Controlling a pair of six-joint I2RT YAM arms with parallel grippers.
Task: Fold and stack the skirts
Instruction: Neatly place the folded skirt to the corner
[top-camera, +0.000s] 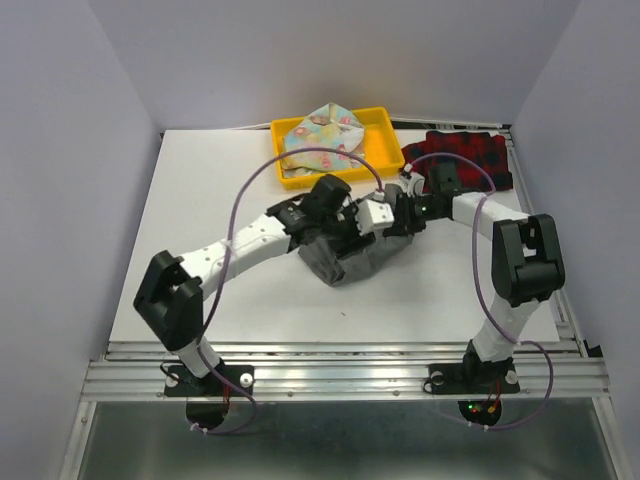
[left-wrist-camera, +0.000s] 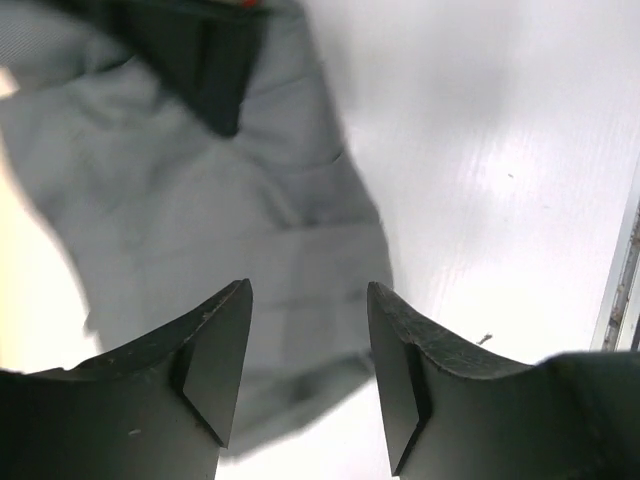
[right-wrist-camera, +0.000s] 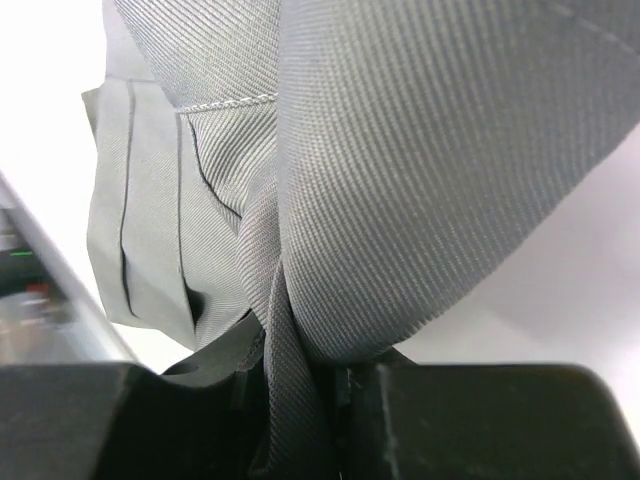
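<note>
Three skirts: grey skirt (top-camera: 345, 262), plaid skirt (top-camera: 468, 158), floral skirt (top-camera: 322, 135).
Grey skirt: crumpled in a heap near the middle of the bench (top-camera: 200, 210), directly under both wrists, which meet above its far edge.
Plaid skirt: lies fairly flat at the far right corner of the bench, close to the grey one and just beside the tray.
Floral skirt: bunched inside the yellow tray (top-camera: 385, 150) at the far edge of the bench.
Left pincer (left-wrist-camera: 308, 290): jaws stand apart with nothing between them. It hangs over the grey skirt (left-wrist-camera: 220, 220), with cloth under the left finger and bare bench under the right one.
Right pincer (right-wrist-camera: 300, 390): closed on a gathered fold of the grey skirt (right-wrist-camera: 400, 150). The twill cloth is pinched into a narrow pleat between the fingers and fans out wide beyond them.
Contact: right pincer grips the cloth. The left pincer does not touch the cloth.
</note>
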